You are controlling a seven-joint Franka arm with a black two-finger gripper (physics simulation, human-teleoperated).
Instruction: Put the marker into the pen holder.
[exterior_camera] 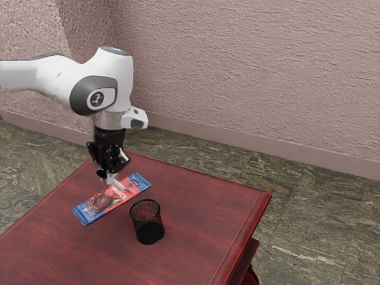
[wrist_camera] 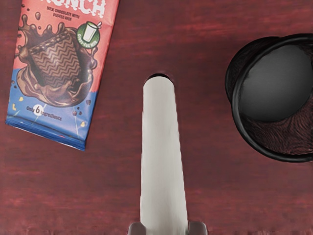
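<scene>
My gripper [exterior_camera: 109,176] hangs above the table near the chocolate packet, on the far side of the pen holder in the exterior view. It is shut on the white marker [exterior_camera: 119,186], which sticks out at a slant toward the exterior view's right. In the wrist view the gripper [wrist_camera: 164,229] has a fingertip on each side of the marker [wrist_camera: 162,147]. The black mesh pen holder [exterior_camera: 147,222] stands upright on the table, apart from the marker; its round rim and part of its inside show in the wrist view, where the pen holder [wrist_camera: 236,105] is partly cut off.
A red and blue chocolate packet [exterior_camera: 97,205] lies flat on the dark red table [exterior_camera: 196,205], beside the pen holder. The wrist view also has the packet [wrist_camera: 56,68]. A textured wall [exterior_camera: 255,77] rises beyond the table and floor.
</scene>
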